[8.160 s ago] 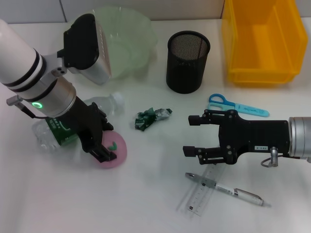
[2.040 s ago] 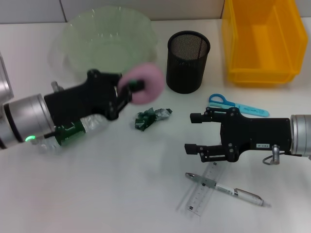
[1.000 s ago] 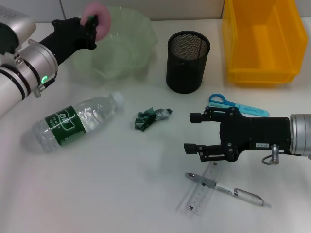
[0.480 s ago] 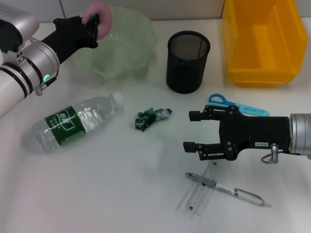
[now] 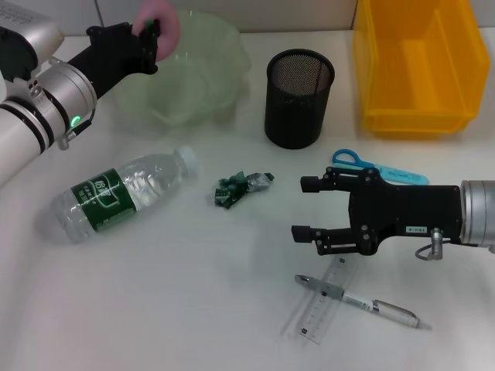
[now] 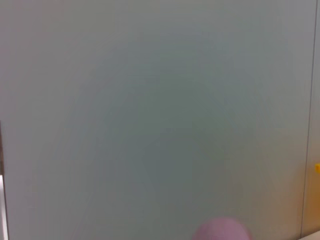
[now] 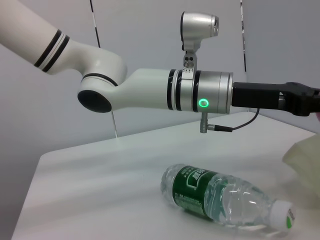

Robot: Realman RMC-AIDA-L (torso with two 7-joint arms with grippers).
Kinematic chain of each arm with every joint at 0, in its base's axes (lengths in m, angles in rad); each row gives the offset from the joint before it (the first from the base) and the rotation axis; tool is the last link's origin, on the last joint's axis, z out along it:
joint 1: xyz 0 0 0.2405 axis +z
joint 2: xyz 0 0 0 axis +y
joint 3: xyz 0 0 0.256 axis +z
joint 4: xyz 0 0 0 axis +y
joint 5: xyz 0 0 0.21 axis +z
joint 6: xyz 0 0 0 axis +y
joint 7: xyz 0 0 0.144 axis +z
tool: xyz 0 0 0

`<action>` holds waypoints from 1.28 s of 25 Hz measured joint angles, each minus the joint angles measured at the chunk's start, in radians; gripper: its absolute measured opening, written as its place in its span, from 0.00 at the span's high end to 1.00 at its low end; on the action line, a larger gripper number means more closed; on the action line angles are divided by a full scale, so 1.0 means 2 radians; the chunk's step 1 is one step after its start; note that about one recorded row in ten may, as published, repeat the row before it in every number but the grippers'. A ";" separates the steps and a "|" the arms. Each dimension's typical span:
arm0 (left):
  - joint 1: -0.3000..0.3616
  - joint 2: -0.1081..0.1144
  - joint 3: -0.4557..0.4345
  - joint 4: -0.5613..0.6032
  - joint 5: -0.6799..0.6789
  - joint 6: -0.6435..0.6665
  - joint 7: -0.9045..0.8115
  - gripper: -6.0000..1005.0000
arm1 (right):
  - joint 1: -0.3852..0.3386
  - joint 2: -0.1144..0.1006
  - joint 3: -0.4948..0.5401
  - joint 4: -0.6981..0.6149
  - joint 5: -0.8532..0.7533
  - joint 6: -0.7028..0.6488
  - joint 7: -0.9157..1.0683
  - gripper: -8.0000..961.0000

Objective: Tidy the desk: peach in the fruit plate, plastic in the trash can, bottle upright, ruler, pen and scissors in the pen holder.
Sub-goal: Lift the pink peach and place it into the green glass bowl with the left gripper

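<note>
My left gripper (image 5: pixel 149 32) is shut on the pink peach (image 5: pixel 165 21), holding it above the far-left rim of the pale green fruit plate (image 5: pixel 209 73). The peach (image 6: pixel 220 231) also shows in the left wrist view. The bottle (image 5: pixel 116 193) with a green label lies on its side at the left; it is also in the right wrist view (image 7: pixel 225 200). A crumpled green plastic wrapper (image 5: pixel 240 188) lies mid-table. My right gripper (image 5: pixel 305 208) hovers open to the right of it, holding nothing. The blue scissors (image 5: pixel 377 169), clear ruler (image 5: pixel 319 307) and pen (image 5: pixel 361 301) lie around it.
The black mesh pen holder (image 5: pixel 299 97) stands behind the wrapper. A yellow bin (image 5: pixel 421 69), serving as the trash can, sits at the back right. A wall runs along the table's far edge.
My left gripper picked the peach up from beside the bottle and carried it up and back to the plate's rim, edging slightly right in the last second. The right arm has barely moved.
</note>
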 joint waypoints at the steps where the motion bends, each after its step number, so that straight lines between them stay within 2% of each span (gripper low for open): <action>1: 0.000 0.000 0.000 0.000 0.000 0.000 0.000 0.91 | 0.000 0.000 0.000 0.000 0.000 0.000 0.000 0.18; 9: 0.000 0.000 0.000 0.000 0.000 0.000 0.000 0.90 | 0.000 0.000 0.000 0.000 0.002 0.004 -0.002 0.18; 20: 0.000 0.000 0.000 0.000 -0.001 0.000 -0.002 0.90 | -0.023 0.001 0.000 0.010 0.081 0.043 -0.053 0.18; 32: 0.001 0.000 0.000 0.000 -0.002 0.000 -0.003 0.89 | -0.025 0.001 -0.002 0.015 0.086 0.053 -0.060 0.18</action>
